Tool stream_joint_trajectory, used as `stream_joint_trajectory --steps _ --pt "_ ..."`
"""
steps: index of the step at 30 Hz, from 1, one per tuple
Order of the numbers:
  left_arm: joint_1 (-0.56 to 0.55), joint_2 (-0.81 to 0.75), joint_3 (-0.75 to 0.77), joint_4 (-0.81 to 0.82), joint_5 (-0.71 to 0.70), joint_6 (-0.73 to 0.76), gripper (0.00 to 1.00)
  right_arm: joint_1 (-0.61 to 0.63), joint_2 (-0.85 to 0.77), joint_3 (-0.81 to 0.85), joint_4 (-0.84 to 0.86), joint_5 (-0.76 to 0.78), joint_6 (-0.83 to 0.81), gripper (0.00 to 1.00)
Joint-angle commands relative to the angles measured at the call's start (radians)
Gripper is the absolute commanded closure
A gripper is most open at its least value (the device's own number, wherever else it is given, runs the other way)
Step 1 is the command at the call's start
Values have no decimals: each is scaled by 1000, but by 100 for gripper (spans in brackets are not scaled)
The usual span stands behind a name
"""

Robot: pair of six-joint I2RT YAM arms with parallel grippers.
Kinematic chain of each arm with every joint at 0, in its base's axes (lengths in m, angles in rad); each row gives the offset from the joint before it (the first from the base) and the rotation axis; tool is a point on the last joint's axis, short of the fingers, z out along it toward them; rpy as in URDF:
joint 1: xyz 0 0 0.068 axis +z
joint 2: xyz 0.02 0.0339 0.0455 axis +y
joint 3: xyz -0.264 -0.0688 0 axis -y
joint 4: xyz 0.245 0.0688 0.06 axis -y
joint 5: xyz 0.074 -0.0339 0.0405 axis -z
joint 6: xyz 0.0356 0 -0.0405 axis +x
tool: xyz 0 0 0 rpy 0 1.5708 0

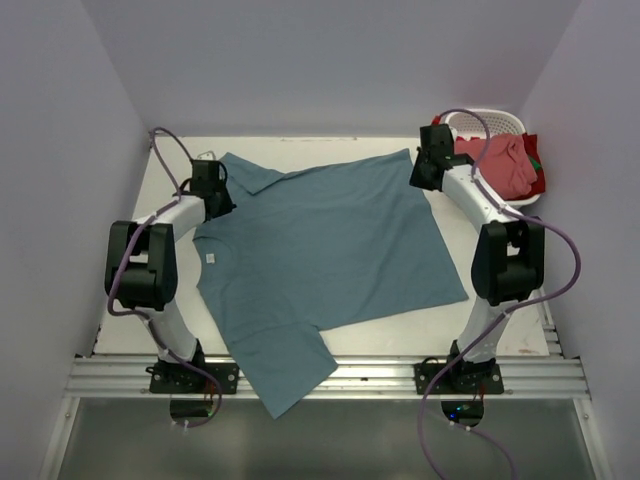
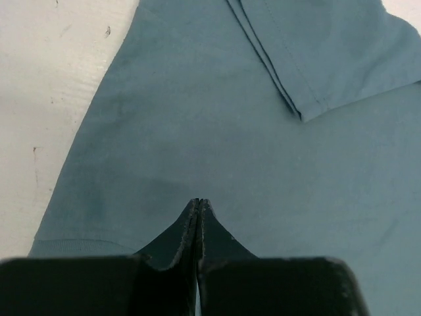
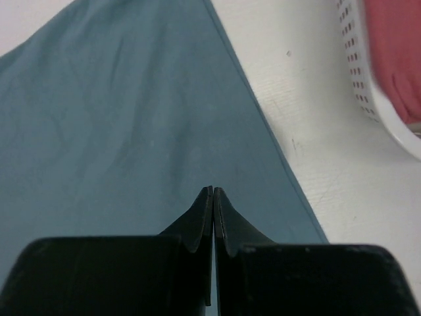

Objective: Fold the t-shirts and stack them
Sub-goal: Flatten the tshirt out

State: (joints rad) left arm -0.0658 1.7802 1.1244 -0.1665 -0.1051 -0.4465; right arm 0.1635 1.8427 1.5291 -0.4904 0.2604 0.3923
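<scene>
Black left fingers [image 2: 177, 243] are pressed together above the teal t-shirt [image 1: 320, 250] near its far-left sleeve. The right fingers [image 3: 197, 224] are likewise together at its far-right corner. That shirt lies spread flat on the counter [image 1: 390, 338]. Just beyond its right corner, a pink t-shirt [image 1: 500, 165] sits in a white basket [image 1: 495, 118].

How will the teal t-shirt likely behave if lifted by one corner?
Probably floppy: the teal t-shirt lies flat, with its far sleeve folded onto itself. It would likely drape and drag, since its near sleeve spills limply over the near rail.
</scene>
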Motion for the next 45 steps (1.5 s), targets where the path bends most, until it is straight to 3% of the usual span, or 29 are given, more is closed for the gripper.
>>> stream_joint_trajectory --steps 1,12,17,37,42,45 --pt "4 41 66 21 -34 -26 100 2 16 3 6 -73 -4 100" --pt "4 183 91 15 -54 -47 100 2 314 213 -108 -167 -24 100" --pt "6 243 113 15 -53 -43 100 2 371 258 -126 -176 -24 100" --pt "44 601 664 -168 42 11 100 -33 725 764 -323 -66 51 100" --pt "52 621 744 -157 79 31 100 -38 721 795 -292 -43 46 100" --pt "55 579 753 -139 100 38 100 -36 658 711 -222 -90 31 100"
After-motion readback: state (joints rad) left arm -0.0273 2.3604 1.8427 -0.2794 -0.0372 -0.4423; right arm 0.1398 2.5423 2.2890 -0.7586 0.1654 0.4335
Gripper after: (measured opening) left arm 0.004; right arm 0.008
